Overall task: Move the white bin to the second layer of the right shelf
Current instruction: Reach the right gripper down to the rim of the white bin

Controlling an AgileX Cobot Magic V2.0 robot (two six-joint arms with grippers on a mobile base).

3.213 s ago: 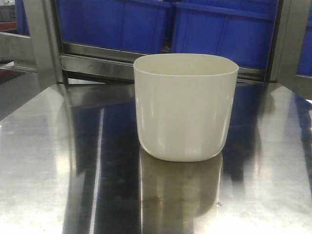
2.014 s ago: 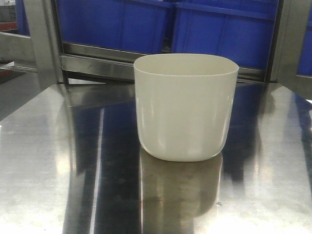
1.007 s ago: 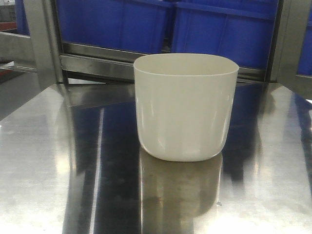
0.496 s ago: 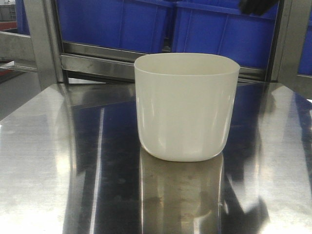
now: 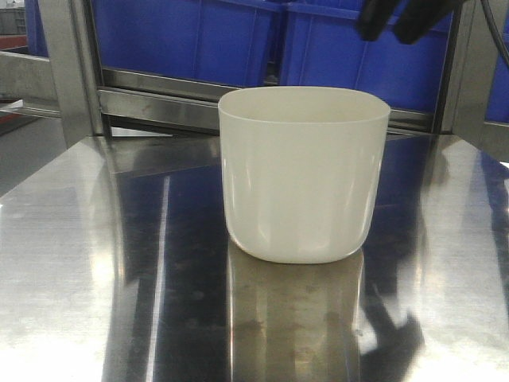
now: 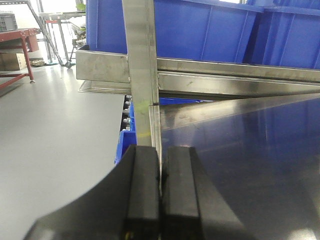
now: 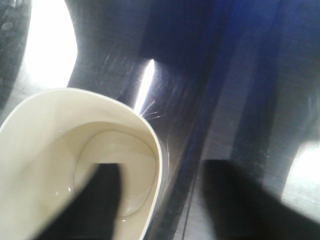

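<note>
The white bin (image 5: 302, 175) stands upright and empty on the steel tabletop (image 5: 79, 263), in the middle of the front view. My right gripper (image 5: 394, 22) hangs open above the bin's back right rim. In the right wrist view the bin (image 7: 55, 145) lies below my right gripper (image 7: 162, 167). One finger is over the bin's inside and the other over the table, so they straddle the wall without touching it. My left gripper (image 6: 161, 185) is shut on nothing, low beside the table's left edge. The right shelf second layer is out of view.
Behind the table runs a steel rack rail (image 5: 159, 107) with large blue crates (image 5: 191, 36) above it. A steel upright post (image 6: 142, 75) stands straight ahead of the left gripper. More blue crates (image 6: 200, 30) sit behind it, and grey floor (image 6: 55, 140) lies to its left.
My right gripper has come into the front view at the top right and moved over the bin's rim. Its shadow now falls on the table. The bin has stayed put.
</note>
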